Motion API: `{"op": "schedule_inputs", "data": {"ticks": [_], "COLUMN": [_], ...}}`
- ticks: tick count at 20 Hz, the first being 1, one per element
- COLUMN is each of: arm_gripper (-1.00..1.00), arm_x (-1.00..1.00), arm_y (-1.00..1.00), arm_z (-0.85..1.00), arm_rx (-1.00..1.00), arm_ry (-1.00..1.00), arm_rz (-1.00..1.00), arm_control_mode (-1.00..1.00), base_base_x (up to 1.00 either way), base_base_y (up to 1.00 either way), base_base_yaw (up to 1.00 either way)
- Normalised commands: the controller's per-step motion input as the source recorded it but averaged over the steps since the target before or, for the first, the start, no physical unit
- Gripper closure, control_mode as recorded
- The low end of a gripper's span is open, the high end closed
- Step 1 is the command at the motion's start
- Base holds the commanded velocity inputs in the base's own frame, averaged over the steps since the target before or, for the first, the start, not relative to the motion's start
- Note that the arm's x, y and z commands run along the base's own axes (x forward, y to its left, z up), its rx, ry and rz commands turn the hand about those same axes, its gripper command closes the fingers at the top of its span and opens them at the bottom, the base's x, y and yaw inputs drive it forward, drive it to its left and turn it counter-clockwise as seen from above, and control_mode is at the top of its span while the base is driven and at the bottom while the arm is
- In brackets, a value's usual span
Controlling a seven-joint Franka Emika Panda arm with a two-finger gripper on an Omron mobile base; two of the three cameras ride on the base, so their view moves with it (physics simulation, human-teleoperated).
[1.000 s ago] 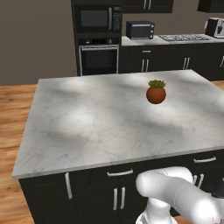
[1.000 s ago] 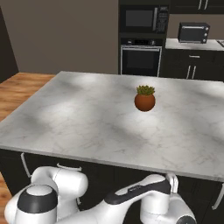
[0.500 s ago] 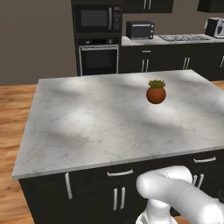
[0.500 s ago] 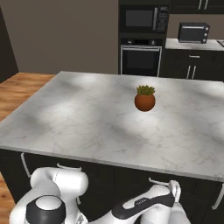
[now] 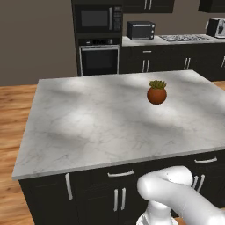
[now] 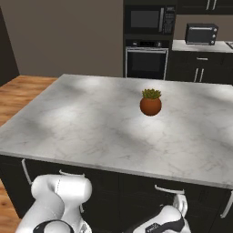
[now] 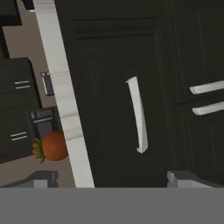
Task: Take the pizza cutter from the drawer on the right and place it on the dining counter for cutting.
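You are looking across a sinkless marble island with a small potted plant standing upright toward its far right part, well away from every edge. Behind it, against the far wall, sit a black built-in oven with a microwave above it, and a toaster oven on the back counter just to the right. The arm bends low in front of the island's near face, so your gripper works below the marble top, close to the dark cabinet fronts. In the hand view the picture is rolled on its side: the marble edge runs as a pale band from top to bottom, with the plant's orange pot beside it at lower left. Facing the gripper is a closed near-black drawer front with a curved silver handle, and two more silver pulls show at the right. The two finger tips stand far apart at the bottom corners, spread about as wide as they go, with nothing between them and no contact with the handle. The front looks like the drawer you want, though the rolled, close view makes that hard to confirm. It is shut, so the pizza cutter's place cannot be told.
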Motion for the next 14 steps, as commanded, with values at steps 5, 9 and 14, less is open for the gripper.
{"op": "schedule_inputs", "data": {"ticks": [5, 9, 14], "arm_gripper": [-1.00, -1.00, -1.00], "arm_x": [0.22, 0.34, 0.23], "arm_y": [0.00, 0.02, 0.02], "arm_z": [0.00, -0.04, -0.15], "arm_rx": [0.00, 0.00, 0.00], "arm_ry": [0.00, 0.00, 0.00], "arm_rz": [-0.04, -0.06, -0.05], "arm_control_mode": [-1.00, -1.00, -1.00], "base_base_x": [0.00, 0.00, 0.00], "base_base_y": [0.00, 0.00, 0.00], "base_base_yaw": [0.00, 0.00, 0.00]}}
